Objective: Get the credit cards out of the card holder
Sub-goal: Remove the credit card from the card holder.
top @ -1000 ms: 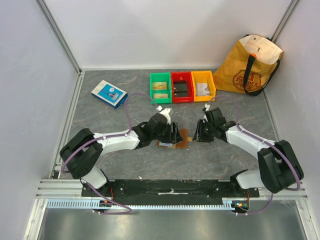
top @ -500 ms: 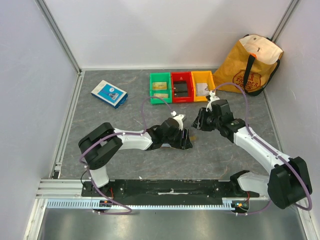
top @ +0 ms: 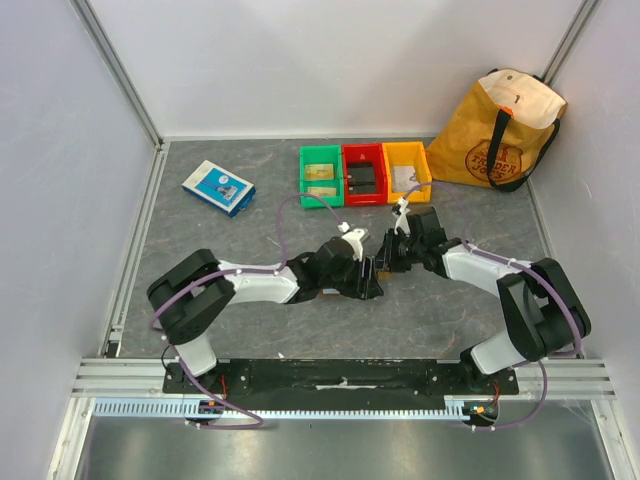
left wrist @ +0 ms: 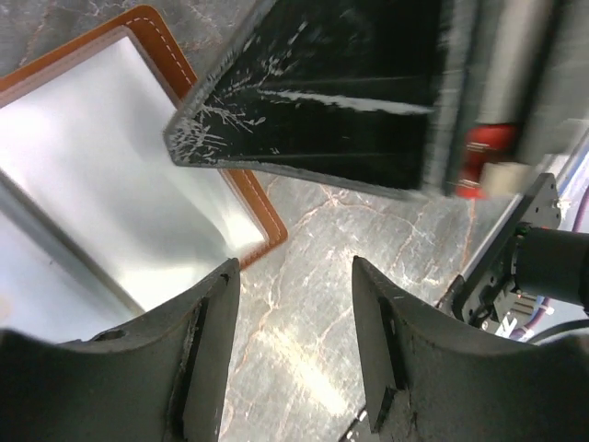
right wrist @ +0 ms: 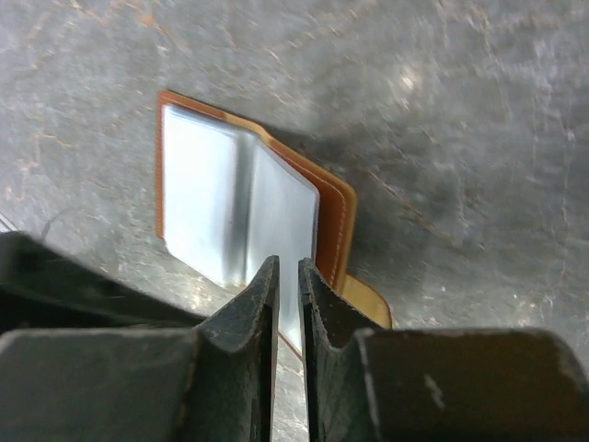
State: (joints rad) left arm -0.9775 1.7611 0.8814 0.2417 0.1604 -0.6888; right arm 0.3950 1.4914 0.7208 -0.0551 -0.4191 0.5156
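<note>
Where the right gripper (right wrist: 286,304) points down at the table, its two black fingers stand almost together, with only a thin slit between them. The tips sit over the lower edge of the small brown leather bifold card holder (right wrist: 212,203). Whether they pinch anything in that slit cannot be told.

The left gripper (left wrist: 294,350) has its jaws well apart, with nothing but grey marbled table (left wrist: 304,276) between them. Its tips are just off the holder's corner, and the right gripper's scratched black finger crosses close above in the left wrist view.

The holder lies open and flat near the middle of the table. Its two pale blue-grey inner faces are turned up and shiny, and they meet at a centre fold. A stitched brown border frames them. A tan-gold strip (right wrist: 368,299) pokes out from under the brown edge beside the right fingers. It may be a card or part of the cover; this is unclear.

From above, both arms reach low and inward from their bases, forearms angled toward each other, and the grippers meet nearly tip to tip. The left arm covers most of the holder in that view.

Behind them stand green, red and yellow bins (top: 365,172), a blue-and-white flat box (top: 218,187) to the left, and a mustard tote bag (top: 505,135) in the far right corner.
</note>
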